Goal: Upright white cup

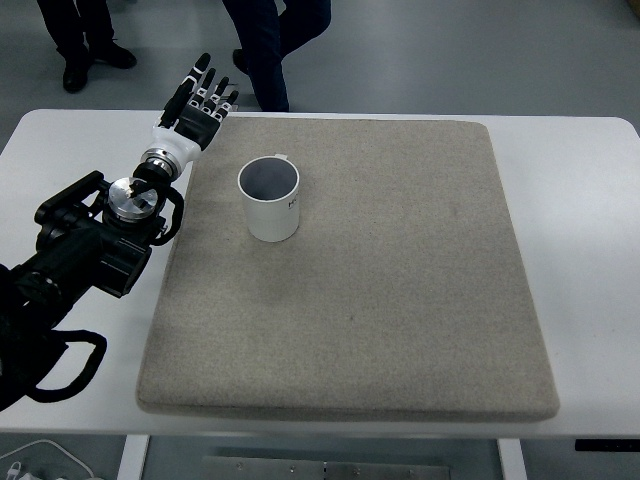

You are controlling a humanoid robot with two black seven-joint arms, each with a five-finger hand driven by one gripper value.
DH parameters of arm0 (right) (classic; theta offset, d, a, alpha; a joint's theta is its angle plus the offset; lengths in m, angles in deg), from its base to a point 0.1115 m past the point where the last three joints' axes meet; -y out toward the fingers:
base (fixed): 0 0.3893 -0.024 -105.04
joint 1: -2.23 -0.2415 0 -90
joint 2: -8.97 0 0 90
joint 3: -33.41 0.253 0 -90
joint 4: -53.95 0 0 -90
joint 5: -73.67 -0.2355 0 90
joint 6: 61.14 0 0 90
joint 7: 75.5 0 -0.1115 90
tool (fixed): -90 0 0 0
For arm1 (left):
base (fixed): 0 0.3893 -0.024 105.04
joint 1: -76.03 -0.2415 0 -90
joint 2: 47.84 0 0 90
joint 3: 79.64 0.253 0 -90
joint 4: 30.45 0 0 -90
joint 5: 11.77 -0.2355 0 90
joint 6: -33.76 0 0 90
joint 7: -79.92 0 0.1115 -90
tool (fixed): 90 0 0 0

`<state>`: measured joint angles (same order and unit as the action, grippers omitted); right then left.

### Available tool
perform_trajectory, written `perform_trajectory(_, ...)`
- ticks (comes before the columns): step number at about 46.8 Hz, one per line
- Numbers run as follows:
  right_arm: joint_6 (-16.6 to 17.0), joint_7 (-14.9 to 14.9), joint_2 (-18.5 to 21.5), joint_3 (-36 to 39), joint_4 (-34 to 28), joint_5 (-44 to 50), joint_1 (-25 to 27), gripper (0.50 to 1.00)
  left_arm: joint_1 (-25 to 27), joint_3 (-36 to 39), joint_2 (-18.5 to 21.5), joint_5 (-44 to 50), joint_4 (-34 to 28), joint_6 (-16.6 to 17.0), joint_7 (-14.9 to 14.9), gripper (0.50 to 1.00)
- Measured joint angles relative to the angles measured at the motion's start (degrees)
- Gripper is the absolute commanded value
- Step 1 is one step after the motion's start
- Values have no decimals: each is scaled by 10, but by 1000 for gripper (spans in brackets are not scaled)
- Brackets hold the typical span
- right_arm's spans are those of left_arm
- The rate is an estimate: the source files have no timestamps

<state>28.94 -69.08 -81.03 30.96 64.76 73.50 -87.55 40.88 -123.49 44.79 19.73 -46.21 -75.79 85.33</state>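
A white cup [270, 199] stands upright on the grey felt mat [380, 300], its dark mouth facing up, in the mat's far left part. My left hand [198, 103] is at the mat's far left corner, up and to the left of the cup and well apart from it. Its fingers [201, 80] are spread straight and hold nothing. The black left arm [85, 255] runs down along the mat's left edge. No right arm shows.
The mat lies on a white table [590, 220]. A person's legs [270, 45] stand on the floor just beyond the table's far edge, and another pair of legs [75, 35] shows at the top left.
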Motion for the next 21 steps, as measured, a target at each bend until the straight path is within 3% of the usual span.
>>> perform_trajectory(21, 0, 0, 0, 1, 0, 0, -4, 930, 0, -1, 0, 0, 1, 1, 0, 996)
